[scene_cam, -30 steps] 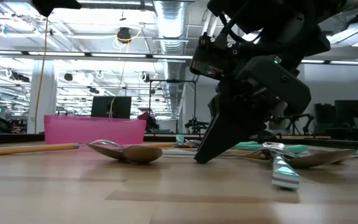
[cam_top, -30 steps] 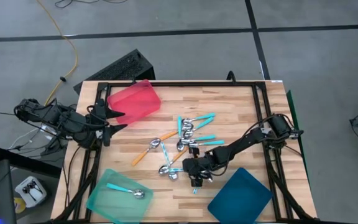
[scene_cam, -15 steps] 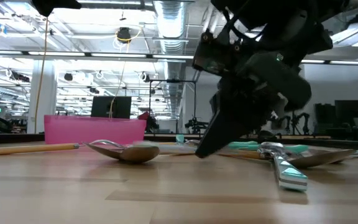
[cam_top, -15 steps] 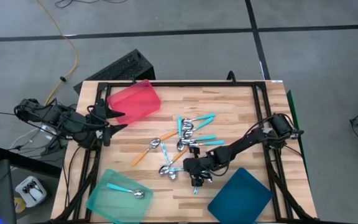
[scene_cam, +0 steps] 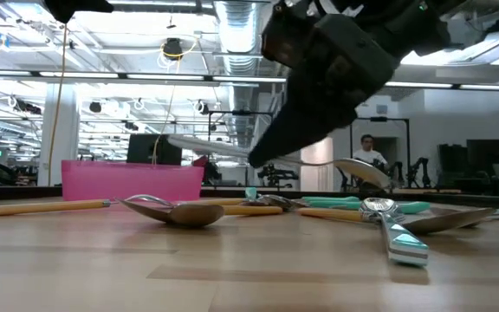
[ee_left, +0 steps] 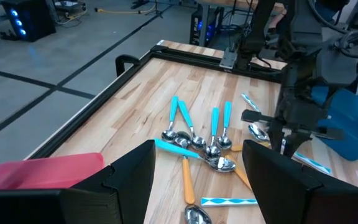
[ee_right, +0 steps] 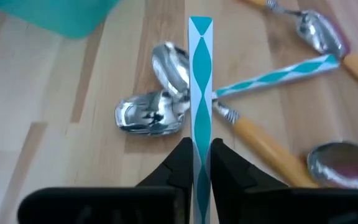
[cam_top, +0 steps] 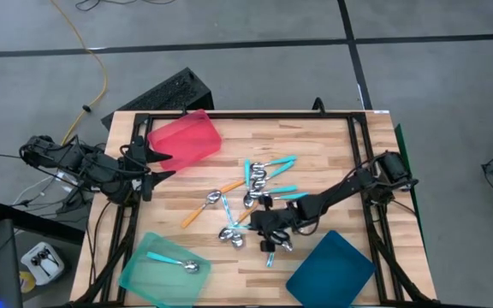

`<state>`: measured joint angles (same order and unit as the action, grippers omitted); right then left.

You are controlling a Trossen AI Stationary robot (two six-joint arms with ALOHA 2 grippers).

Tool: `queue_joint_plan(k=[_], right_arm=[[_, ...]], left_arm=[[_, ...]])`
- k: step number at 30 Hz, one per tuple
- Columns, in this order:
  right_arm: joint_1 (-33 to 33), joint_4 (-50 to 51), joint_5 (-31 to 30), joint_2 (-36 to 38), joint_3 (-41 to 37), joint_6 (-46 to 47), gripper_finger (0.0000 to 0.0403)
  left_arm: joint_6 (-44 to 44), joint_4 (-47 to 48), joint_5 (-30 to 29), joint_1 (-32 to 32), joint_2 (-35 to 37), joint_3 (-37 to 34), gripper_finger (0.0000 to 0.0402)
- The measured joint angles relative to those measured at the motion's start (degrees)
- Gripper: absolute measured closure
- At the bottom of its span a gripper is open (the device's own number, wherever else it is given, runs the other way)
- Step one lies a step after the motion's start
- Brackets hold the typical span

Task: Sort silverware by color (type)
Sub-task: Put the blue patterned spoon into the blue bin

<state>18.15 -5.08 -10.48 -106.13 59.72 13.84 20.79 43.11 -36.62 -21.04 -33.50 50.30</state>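
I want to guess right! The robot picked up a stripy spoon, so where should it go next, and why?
Probably carry it over the blue tray close by. The right gripper is shut on the patterned spoon, lifted off the table. The green tray holds a plain turquoise spoon, and the blue one looks bare.

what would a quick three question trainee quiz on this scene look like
1. True or false: the right end effector is shut on a patterned spoon.
2. Which tray holds a turquoise spoon? A red tray, B mint-green tray, C dark-blue tray.
3. Does the patterned spoon touch the table?
Key: 1 true; 2 B; 3 no, it hangs above it.
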Motion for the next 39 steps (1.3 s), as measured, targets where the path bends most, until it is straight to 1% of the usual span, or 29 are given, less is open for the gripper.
queue_joint_plan(k=[3, 8, 14, 22, 26, 31, 34, 39], right_arm=[[0.5, -0.9, -0.1, 0.0, 1.0, -1.7, 0.0338], [1.8, 4.1, -0.1, 0.0, 5.5, -3.1, 0.0339], [3.1, 16.3, -0.1, 0.0, 13.3, -6.2, 0.0339], [5.0, 31.9, -0.1, 0.0, 22.0, -6.8, 0.0339], [6.5, 39.3, -0.2, 0.1, 25.6, -5.9, 0.0339], [9.4, 48.3, -1.4, 1.3, 26.7, -2.7, 0.0339], [11.7, 50.0, -2.1, 3.4, 26.8, 0.3, 0.0339], [17.1, 54.4, -8.2, 7.8, 26.8, 7.3, 0.0339]], left_arm=[[0.0, 0.0, 0.0, 0.0, 0.0, 0.0, 0.0175], [0.0, 0.0, 0.0, 0.0, 0.0, 0.0, 0.0175], [-0.1, 0.0, 0.0, 0.0, 0.0, 0.0, 0.0175], [-0.1, 0.0, 0.0, 0.0, 0.0, 0.0, 0.0175], [-0.1, 0.0, 0.0, 0.0, 0.0, 0.0, 0.0175], [-0.1, 0.0, 0.0, 0.0, 0.0, 0.0, 0.0175], [-0.1, 0.0, 0.0, 0.0, 0.0, 0.0, 0.0175], [-1.4, 0.0, -0.1, 0.0, 0.0, 0.0, 0.0175]])
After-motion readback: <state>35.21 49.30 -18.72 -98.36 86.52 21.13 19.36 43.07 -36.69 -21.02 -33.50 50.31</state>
